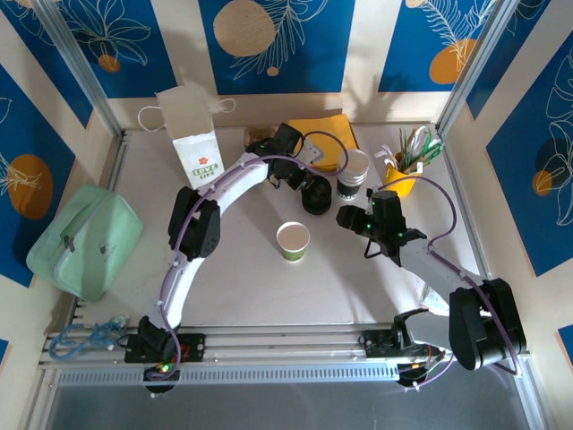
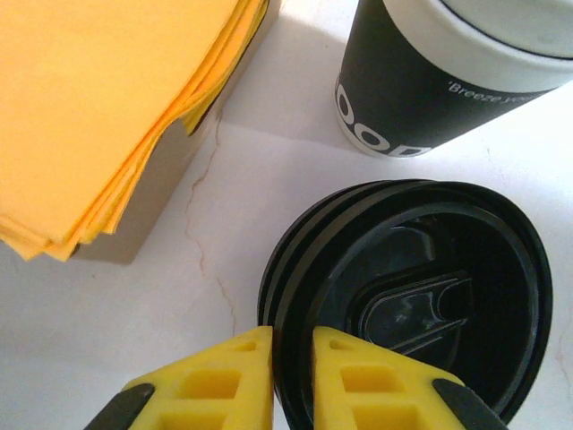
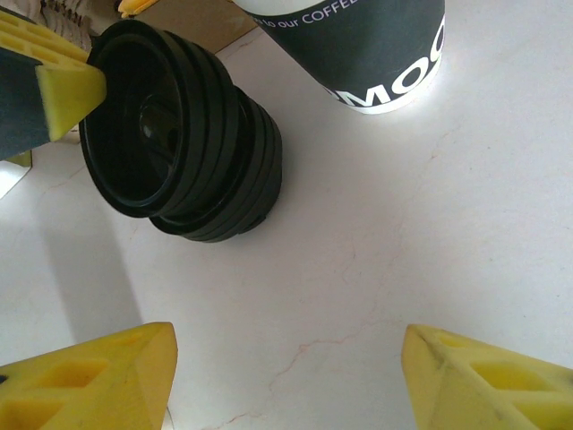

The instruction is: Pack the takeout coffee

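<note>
On the pale table [image 1: 233, 287] the cup [image 1: 293, 240] stands open-topped near the middle, apart from both arms. The left pincer [image 2: 293, 348] is narrow, nipping the rim of the top lid [image 2: 421, 296] of a black stack. The right pincer [image 3: 288, 340] hangs wide near that stack.

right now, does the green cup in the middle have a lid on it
No, the green cup stands open, its pale inside plainly visible from above.
</note>
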Robot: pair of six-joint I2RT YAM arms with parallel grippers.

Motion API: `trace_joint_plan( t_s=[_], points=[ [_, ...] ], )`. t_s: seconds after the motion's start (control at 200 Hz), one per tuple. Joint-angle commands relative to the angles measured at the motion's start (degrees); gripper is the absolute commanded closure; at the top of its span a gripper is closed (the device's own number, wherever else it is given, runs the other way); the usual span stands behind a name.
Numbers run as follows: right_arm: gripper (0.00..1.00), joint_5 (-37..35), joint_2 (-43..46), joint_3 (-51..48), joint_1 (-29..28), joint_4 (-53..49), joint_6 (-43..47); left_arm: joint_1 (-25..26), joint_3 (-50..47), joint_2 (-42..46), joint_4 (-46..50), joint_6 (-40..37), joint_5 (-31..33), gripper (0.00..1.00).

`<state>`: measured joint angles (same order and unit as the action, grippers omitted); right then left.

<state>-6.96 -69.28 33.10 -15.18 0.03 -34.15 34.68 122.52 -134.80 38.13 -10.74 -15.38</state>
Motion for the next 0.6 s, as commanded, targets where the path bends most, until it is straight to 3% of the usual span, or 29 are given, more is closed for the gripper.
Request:
trace_joint_plan(
  t_s=[0.0, 0.595],
  points=[
    [0.33, 1.6, -0.05, 1.22, 0.3, 0.38, -0.68, -0.35, 2.29, 2.8, 4.33, 1.66, 0.42, 0.85],
    [0.33, 3.01, -0.97, 1.63, 0.58, 0.43, -0.95, -0.41, 6.86, -0.58, 8.71, 6.78, -1.23, 0.86]
  ],
)
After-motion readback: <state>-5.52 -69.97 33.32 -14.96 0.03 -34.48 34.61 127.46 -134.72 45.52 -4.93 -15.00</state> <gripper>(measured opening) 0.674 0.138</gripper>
